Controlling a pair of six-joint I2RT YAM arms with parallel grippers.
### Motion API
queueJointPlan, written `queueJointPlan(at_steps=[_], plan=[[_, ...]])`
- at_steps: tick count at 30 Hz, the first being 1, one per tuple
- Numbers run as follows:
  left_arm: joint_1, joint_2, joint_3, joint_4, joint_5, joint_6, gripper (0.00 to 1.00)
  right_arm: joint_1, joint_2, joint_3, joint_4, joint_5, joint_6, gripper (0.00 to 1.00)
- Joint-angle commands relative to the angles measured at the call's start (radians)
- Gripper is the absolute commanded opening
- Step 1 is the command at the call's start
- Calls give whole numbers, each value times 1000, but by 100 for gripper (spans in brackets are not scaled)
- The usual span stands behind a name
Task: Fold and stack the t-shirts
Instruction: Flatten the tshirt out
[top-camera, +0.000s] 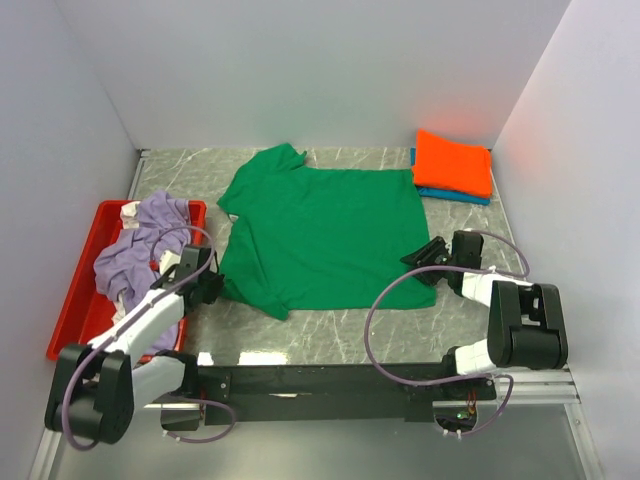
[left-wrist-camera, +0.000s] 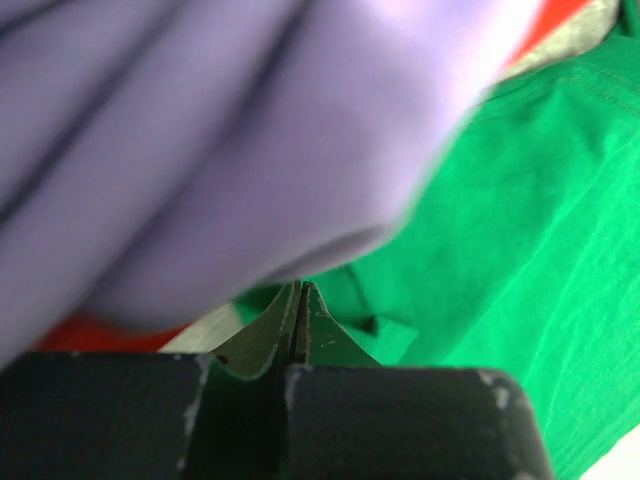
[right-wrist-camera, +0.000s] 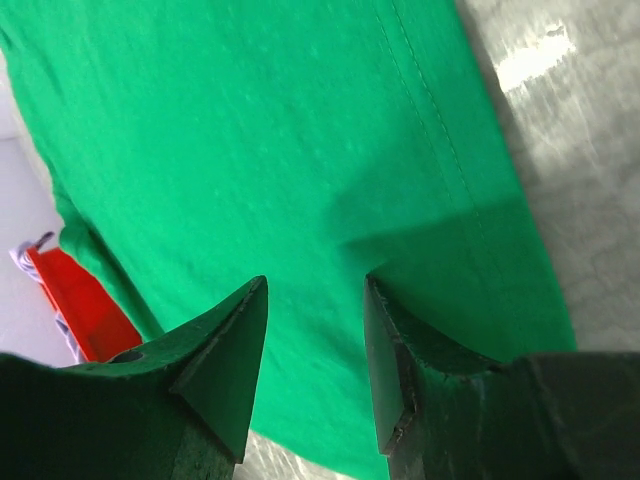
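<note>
The bright green t-shirt lies spread flat on the marble table. A folded orange t-shirt rests on a folded blue one at the back right. The lavender t-shirt is bunched in the red tray. My left gripper sits at the green shirt's lower left edge; in the left wrist view it is shut with nothing visible between the jaws, under lavender cloth and beside green cloth. My right gripper hovers open over the green shirt's right hem.
White walls close in the table on the left, back and right. The red tray stands along the left edge, and a corner of it shows in the right wrist view. Bare marble lies right of the green hem.
</note>
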Motion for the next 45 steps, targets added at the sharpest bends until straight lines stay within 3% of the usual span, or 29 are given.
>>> queueJointPlan(at_steps=[1,8,13,17,22,32,45], plan=[[-2,-64,-33,-85,-4,-64,1,7,32,34,63,-5,17,50],[-2,-168,-55,-50,-6,16,1,6,29,25,69,-14,11,50],[-4,-205,34,-48,-24,109,1,6,3,28,46,-11,0,50],[-11,-150,99,-21,-11,168,1,6,-10,33,43,-11,3,50],[-79,42,206,-36,-89,174,1,6,-10,39,44,-23,5,50],[-115,290,291,-74,-236,114,1,6,-10,45,32,-22,-12,50],[-252,335,179,-360,-342,-212,1,6,35,45,61,-26,-3,50]])
